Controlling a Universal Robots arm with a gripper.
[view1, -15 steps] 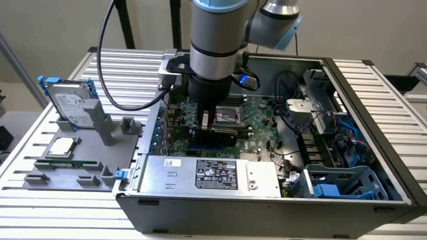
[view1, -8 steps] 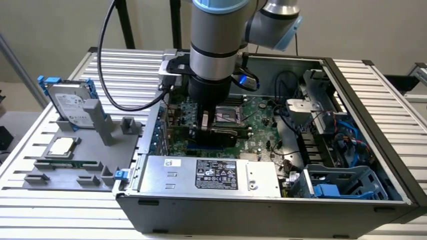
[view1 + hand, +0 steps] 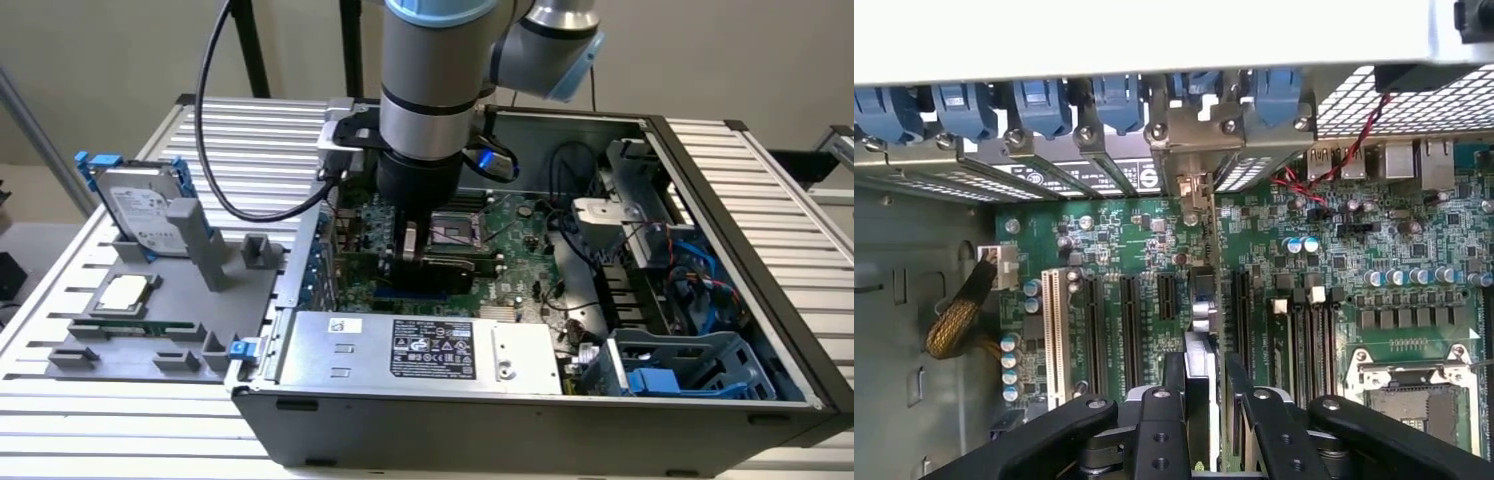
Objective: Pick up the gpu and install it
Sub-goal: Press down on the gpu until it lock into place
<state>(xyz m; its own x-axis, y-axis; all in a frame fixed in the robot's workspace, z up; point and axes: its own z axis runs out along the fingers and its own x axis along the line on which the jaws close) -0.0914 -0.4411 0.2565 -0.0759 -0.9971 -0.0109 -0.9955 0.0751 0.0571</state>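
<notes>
The gpu is on edge, down inside the open case, right over the motherboard. In the wrist view it runs as a thin strip between the black slots, its silver bracket end up against the case's rear wall, under the blue latches. The claw is clamped on the gpu, one black finger pressed to each face. From the exterior view the claw sits low over the board, arm standing straight up above it, the CPU socket just beside. At the case's near edge lies the power supply. Off to the exterior view's left, on the desk, a grey tray carries the hard drive upright in its blue frame and the CPU chip lying flat.
</notes>
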